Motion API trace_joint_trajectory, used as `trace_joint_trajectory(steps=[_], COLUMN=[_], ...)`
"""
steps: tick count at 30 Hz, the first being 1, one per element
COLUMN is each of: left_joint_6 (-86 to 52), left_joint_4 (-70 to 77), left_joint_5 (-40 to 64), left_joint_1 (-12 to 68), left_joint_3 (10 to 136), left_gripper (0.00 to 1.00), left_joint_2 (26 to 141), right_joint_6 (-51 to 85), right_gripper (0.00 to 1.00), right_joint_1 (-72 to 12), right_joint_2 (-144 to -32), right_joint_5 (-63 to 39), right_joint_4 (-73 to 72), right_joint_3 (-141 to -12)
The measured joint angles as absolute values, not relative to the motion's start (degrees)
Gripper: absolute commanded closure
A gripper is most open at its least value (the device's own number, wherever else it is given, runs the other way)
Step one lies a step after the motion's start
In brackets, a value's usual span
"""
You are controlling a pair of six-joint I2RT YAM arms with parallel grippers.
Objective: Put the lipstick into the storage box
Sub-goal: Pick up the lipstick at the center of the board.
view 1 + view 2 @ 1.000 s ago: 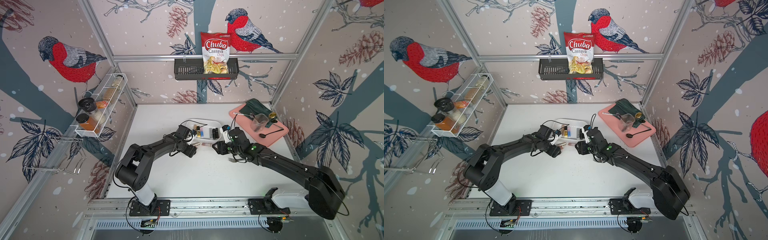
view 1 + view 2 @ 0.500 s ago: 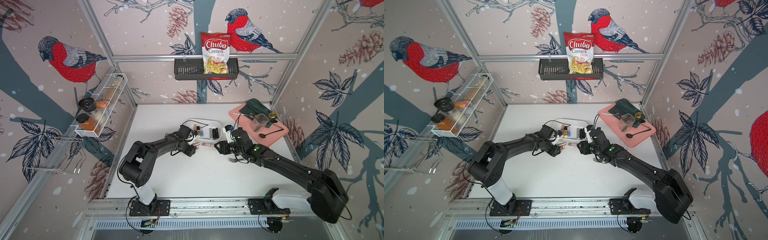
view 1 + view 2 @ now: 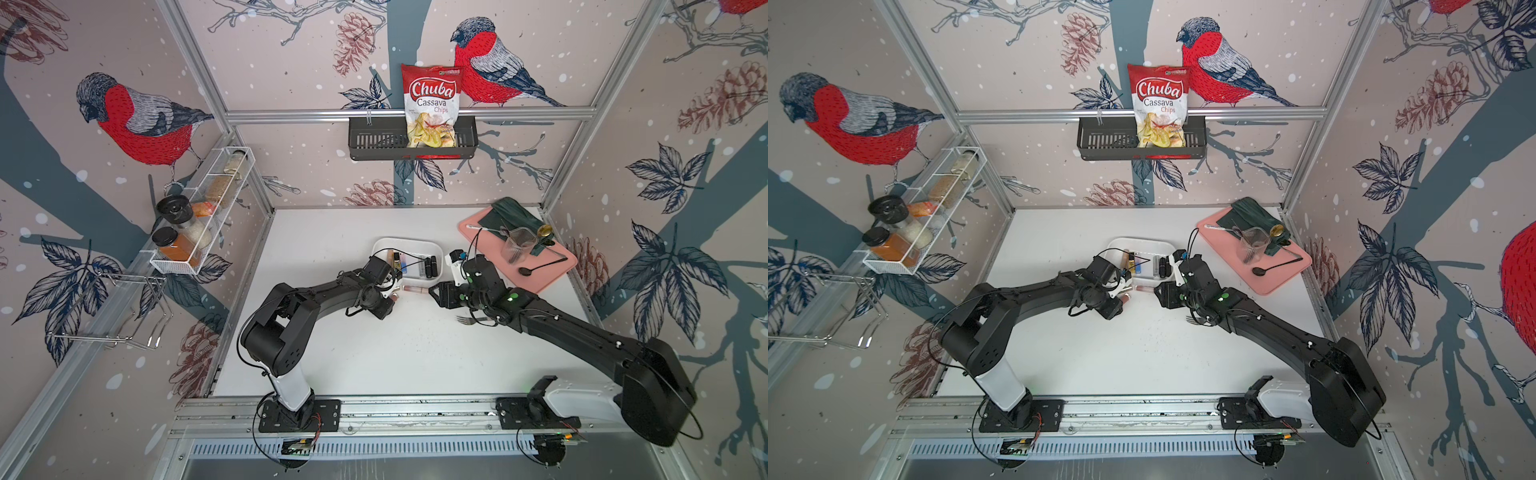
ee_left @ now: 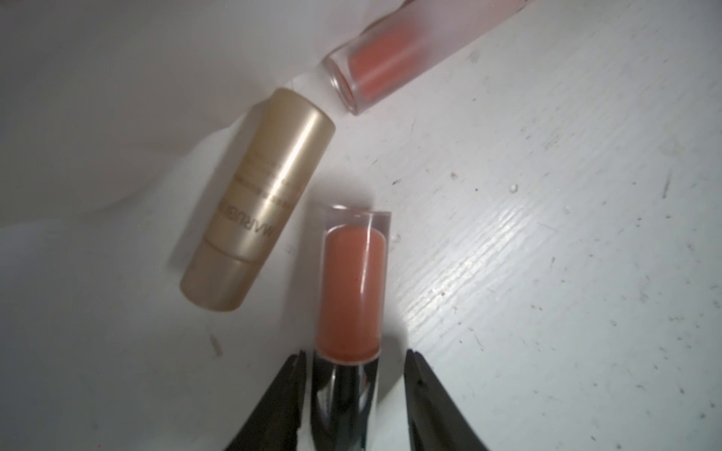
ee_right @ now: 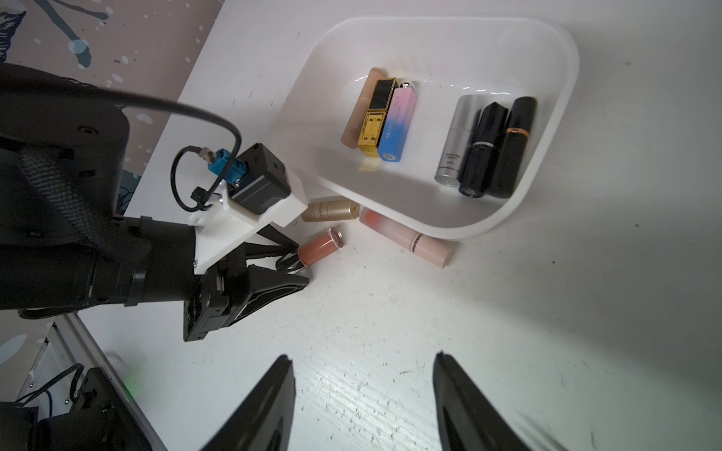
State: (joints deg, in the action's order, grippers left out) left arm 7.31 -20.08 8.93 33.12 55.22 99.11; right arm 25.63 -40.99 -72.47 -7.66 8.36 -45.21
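An orange lipstick [image 4: 353, 281] with a clear cap and chrome base lies on the white table, just outside the storage box [image 5: 562, 58]. My left gripper [image 4: 354, 352] straddles its chrome base. One finger is at the base and a narrow gap shows beside the other, so the jaws are still open. The same lipstick [image 5: 320, 248] shows in the right wrist view, between the left gripper's fingers [image 5: 306, 279]. My right gripper [image 5: 363, 356] hovers open over bare table, holding nothing. In both top views the grippers [image 3: 390, 298] [image 3: 1158, 291] face each other in front of the box [image 3: 405, 241].
A gold tube [image 4: 258, 199] and a pink gloss tube [image 4: 390, 58] lie against the box's near wall. Several lipsticks [image 5: 484, 144] lie inside it. A fork [image 3: 467, 319] lies under the right arm. A pink tray [image 3: 540, 274] sits at the back right, and a black basket [image 3: 374, 143] hangs on the back wall.
The left gripper's jaws have narrowed around the orange lipstick's base. The right arm has barely moved.
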Motion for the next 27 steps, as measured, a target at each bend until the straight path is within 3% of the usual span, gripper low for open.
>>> trace_joint_trajectory(steps=[11, 27], left_joint_6=[7.3, 6.6], left_joint_4=[-18.5, -21.3], left_joint_5=[8.6, 16.7], left_joint_1=[34.4, 35.4], left_joint_3=[56.7, 56.5], left_gripper=[0.86, 0.93], left_joint_2=[101.1, 95.0], right_joint_6=[25.6, 26.6], right_gripper=[0.39, 0.37], right_joint_1=[-41.0, -35.3], right_joint_2=[-72.4, -67.0], right_joint_5=[-7.7, -10.0], right_joint_4=[8.4, 6.5], right_joint_3=[-45.5, -41.4])
